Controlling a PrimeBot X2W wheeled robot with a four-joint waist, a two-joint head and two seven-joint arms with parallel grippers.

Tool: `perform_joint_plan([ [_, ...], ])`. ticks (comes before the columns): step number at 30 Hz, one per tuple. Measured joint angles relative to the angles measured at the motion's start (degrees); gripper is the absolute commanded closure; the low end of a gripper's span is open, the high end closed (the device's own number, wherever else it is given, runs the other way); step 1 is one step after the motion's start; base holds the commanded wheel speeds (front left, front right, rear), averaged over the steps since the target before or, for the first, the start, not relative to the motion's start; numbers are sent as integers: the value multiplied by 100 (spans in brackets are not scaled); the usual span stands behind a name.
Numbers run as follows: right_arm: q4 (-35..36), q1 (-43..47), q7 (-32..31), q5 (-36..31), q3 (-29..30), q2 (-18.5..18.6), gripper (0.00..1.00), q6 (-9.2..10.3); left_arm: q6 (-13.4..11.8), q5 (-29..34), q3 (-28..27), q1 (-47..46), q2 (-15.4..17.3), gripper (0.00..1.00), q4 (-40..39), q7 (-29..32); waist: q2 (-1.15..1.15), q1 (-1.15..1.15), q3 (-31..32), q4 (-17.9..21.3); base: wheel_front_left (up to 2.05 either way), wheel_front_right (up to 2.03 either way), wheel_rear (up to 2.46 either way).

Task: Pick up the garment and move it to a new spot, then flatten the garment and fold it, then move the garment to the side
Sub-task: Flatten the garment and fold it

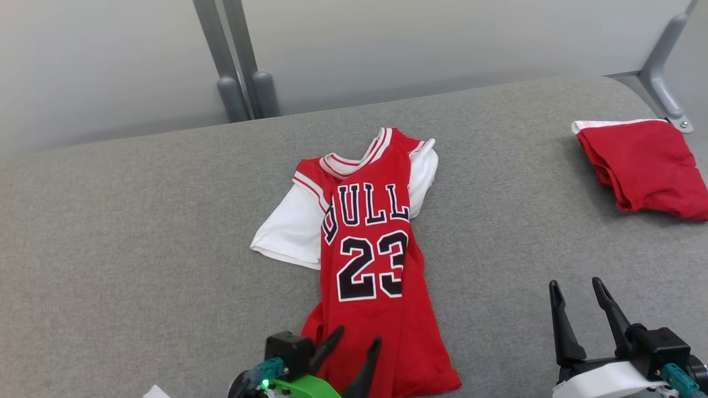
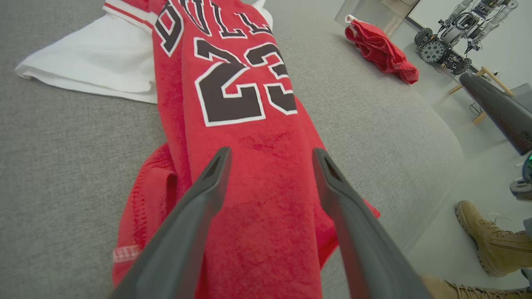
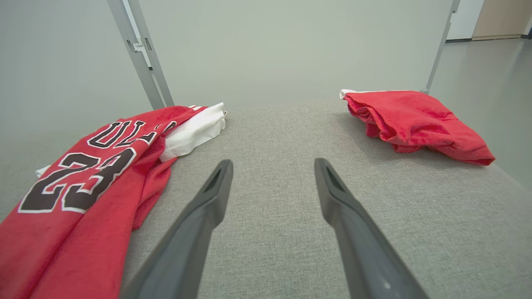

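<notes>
The jersey (image 1: 368, 243) sits centre frame on the grey pad (image 1: 138, 221), narrowed lengthwise but rumpled, white sleeves poking out, left gripper (image 1: 357, 336) spread empty over its hem at bottom centre, right gripper (image 1: 575, 283) spread empty lower right, so I'd call the fold not yet begun, side move not yet made.

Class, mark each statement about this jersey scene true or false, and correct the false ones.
1. The jersey shows the number 23. True.
2. The left gripper is shut on the jersey. False: it is open, over the jersey's lower part.
3. The right gripper is open, over the grey surface. True.
4. The red cloth lies on the jersey. False: it lies apart from it, to the right.
</notes>
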State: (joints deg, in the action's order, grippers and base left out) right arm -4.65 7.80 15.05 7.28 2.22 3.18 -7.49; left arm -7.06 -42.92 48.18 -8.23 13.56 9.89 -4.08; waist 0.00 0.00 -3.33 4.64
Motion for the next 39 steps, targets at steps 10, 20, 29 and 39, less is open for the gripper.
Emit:
perform_joint_plan([
  [10, -20, -205, 0, 1, -74, 4, 0, 0, 68, 182, 367, -447, -459, 0, 702, 240, 0, 0, -365, -108, 0, 0, 0],
  [20, -30, -279, 0, 1, -12, 3, 0, 0, -79, 368, 417, -715, -582, 65, 1303, 222, 0, 0, -547, 115, 0, 0, 0],
  [29, -57, -248, 0, 11, 11, -10, 0, 0, -105, 66, 131, -657, -265, 100, 720, 305, 0, 0, -418, 79, 0, 0, 0],
  [39, -90, -144, 0, 11, 0, -15, 0, 0, -180, -916, -773, -162, 742, 100, -1323, 780, 0, 0, -238, -30, 0, 0, 0],
])
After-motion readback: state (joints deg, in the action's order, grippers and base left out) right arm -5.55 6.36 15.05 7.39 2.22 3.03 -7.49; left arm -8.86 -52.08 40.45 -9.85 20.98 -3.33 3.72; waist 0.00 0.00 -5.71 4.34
